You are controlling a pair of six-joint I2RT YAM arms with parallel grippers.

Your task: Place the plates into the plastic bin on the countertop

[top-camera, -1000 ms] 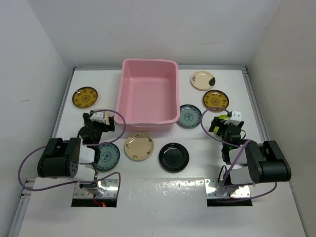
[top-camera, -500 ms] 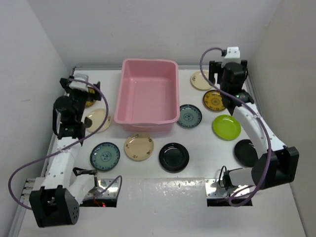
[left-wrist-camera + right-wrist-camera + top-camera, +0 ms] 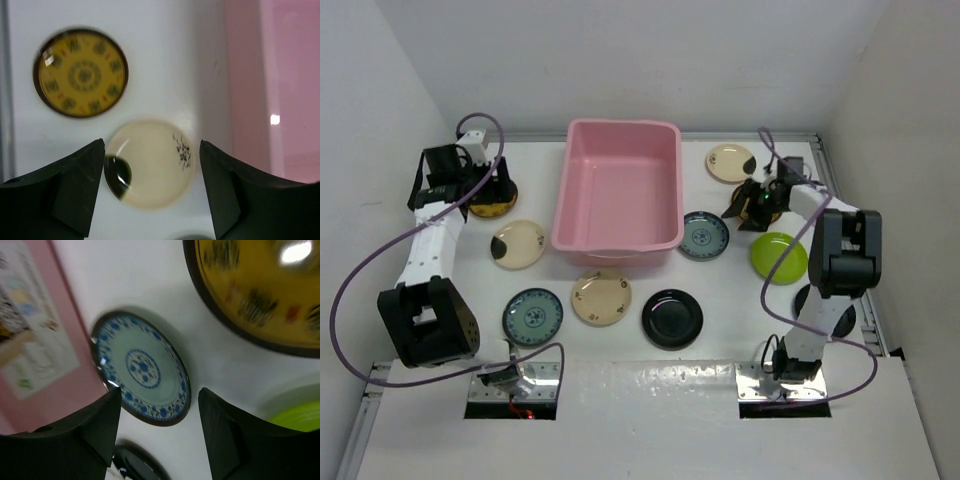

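Left pincer [image 3: 151, 146] is spread and empty near the cream plate with dark patch [image 3: 150, 170]; right pincer [image 3: 160, 392] is likewise spread near the teal-blue plate [image 3: 142, 371]. All plates [image 3: 672, 317] lie flat on the white surface [image 3: 730, 300] around the pink bin [image 3: 620, 190], which holds none. Judged light, rigid, glossy and chip-prone: each is best pinched across its raised rim.

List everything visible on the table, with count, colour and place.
yellow plates: 2, mustard, far left and far right.
cream plates: 3, two dark-patched, left of bin, front of bin, back right.
teal plates: 2, blue patterned, front left, right of bin.
black plates: 2, glossy, front centre, right edge.
green plate: 1, lime, right.
bin: 1, pink, centre, empty.
countertop: 1, white.
left gripper: 1, black, open over left plates.
right gripper: 1, black, open near right yellow plate.
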